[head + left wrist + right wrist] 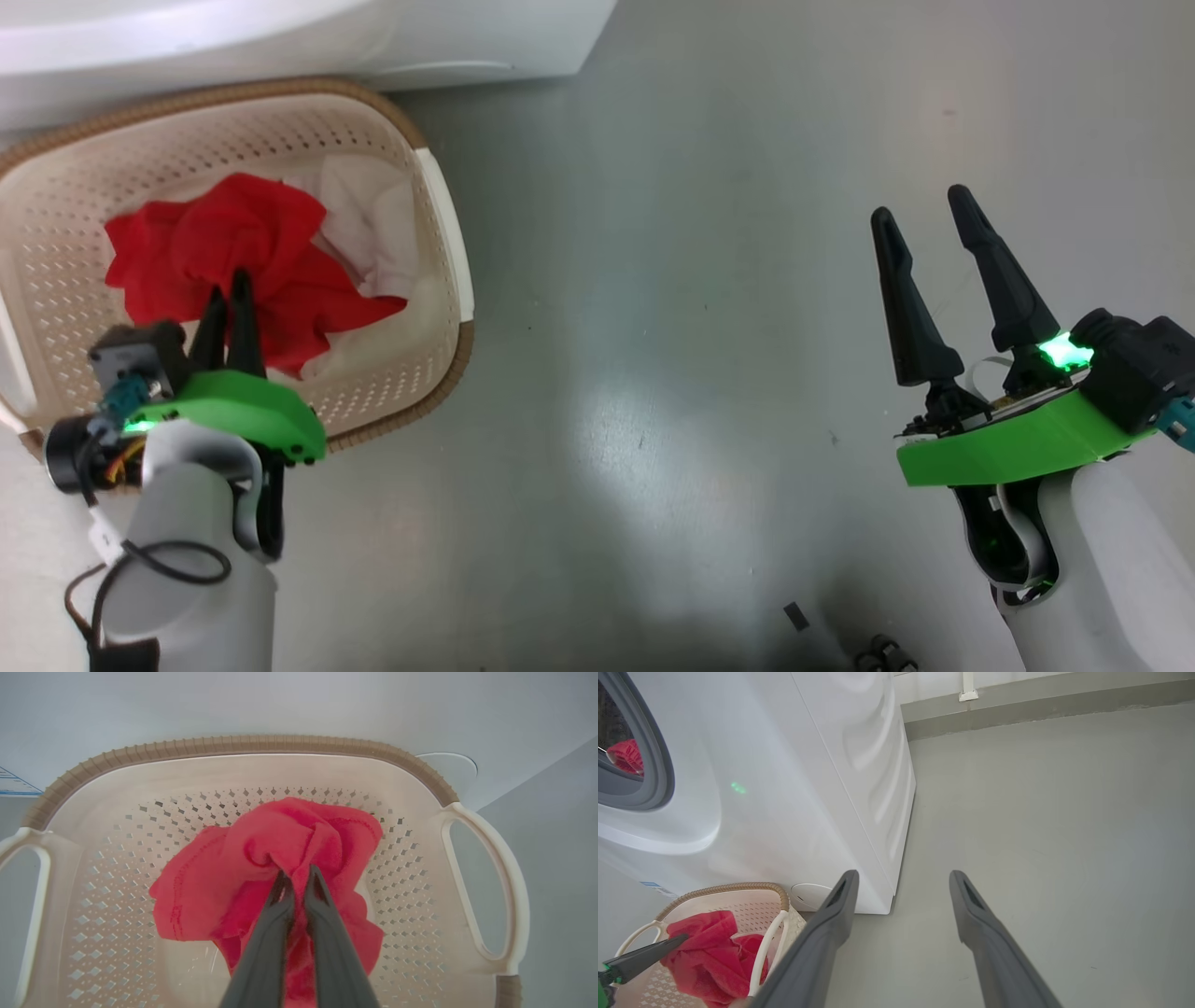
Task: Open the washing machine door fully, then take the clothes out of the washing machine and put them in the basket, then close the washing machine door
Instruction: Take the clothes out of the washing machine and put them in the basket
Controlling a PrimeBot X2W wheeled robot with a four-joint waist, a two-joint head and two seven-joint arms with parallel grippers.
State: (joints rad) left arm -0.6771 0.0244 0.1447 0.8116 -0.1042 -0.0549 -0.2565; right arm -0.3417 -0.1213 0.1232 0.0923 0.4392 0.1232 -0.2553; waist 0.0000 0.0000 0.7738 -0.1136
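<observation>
Roughly midway through the task, by this reading. One red garment [233, 252] lies crumpled in the basket [280, 89], with white fabric [364, 224] beside it; whether that is part of the garment or a separate piece cannot be told. The basket stands on the floor [700, 327], just in front of the washing machine [784, 788].

Left end effector [298, 873]: fingers pressed together, pinching a fold at the top of the red garment and reaching down into the basket from above. The cloth is not yet released.

Right end effector [922, 205]: fingers spread wide, holding nothing, hanging over bare floor well apart from the basket.

At the edge of the right wrist view, the drum mouth inside its grey gasket [663, 765] looks uncovered, so the door-opening step is judged done. A red patch [627, 756] shows inside the drum, probably a further garment, though possibly a reflection.

Left to do: let go of the garment, fetch whatever the drum holds, and close the door.
</observation>
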